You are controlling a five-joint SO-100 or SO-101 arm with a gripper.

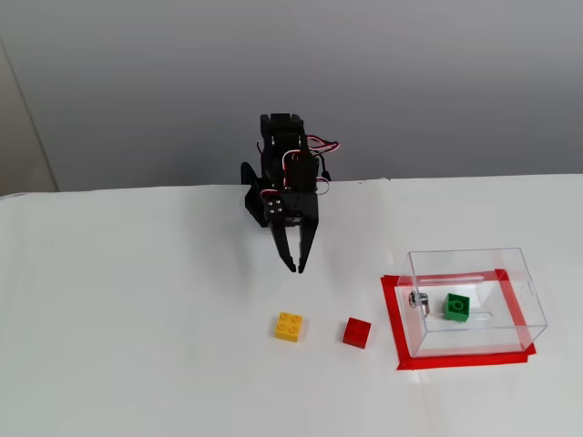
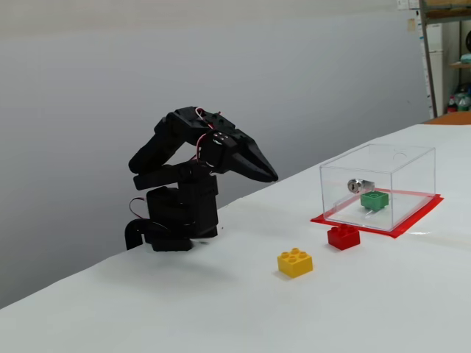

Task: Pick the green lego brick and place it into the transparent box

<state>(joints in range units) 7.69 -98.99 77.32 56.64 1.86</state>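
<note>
The green lego brick (image 1: 457, 307) (image 2: 374, 199) lies inside the transparent box (image 1: 515, 296) (image 2: 397, 158), which stands on a red taped rectangle at the right in both fixed views. A small metal fitting (image 1: 419, 299) sits on the box's left wall. My black gripper (image 1: 296, 268) (image 2: 271, 176) hangs near the arm's base, well left of the box and above the table. Its fingers are together with nothing between them.
A yellow studded brick (image 1: 290, 326) (image 2: 295, 262) and a red brick (image 1: 357, 332) (image 2: 344, 236) lie on the white table in front of the gripper, left of the box. The arm's base (image 2: 173, 228) stands at the table's far edge against a grey wall.
</note>
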